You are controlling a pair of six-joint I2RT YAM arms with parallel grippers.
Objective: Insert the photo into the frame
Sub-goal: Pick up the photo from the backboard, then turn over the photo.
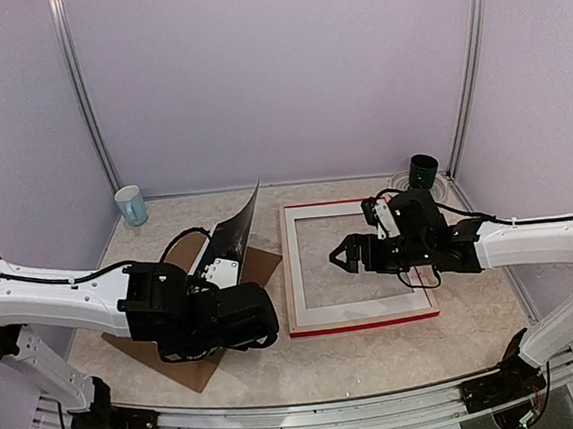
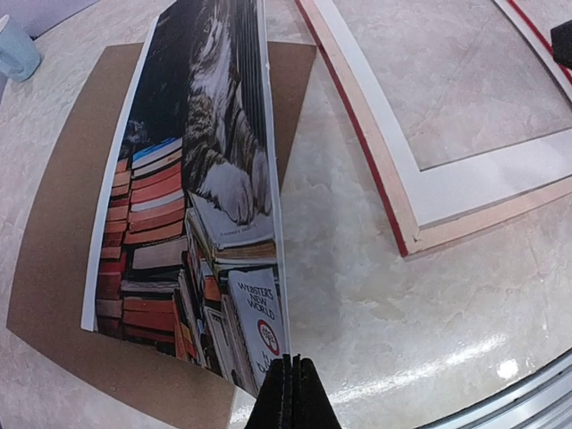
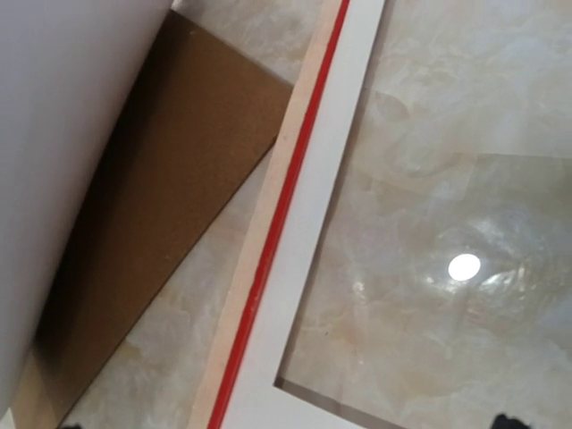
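Lying flat under the left arm, a brown backing board (image 1: 263,265) covers part of the marble-patterned tabletop (image 1: 379,352). A pale blue cup (image 1: 131,205) stands at the far left corner and a dark green cup (image 1: 423,170) at the far right. A white mat (image 1: 365,310) sits inside the frame (image 1: 366,324), and the right claw (image 1: 336,257) hangs above the frame's opening with its jaws spread wide, holding nothing. The frame lies right of centre with its pale wood back up, a red edge showing along its rails. The left claw (image 2: 292,362) is closed tight on a lower corner of the photo (image 2: 206,206). The glossy print stands on edge, bowed, above the board and just left of the frame. It shows a tabby cat and stacked colourful books.
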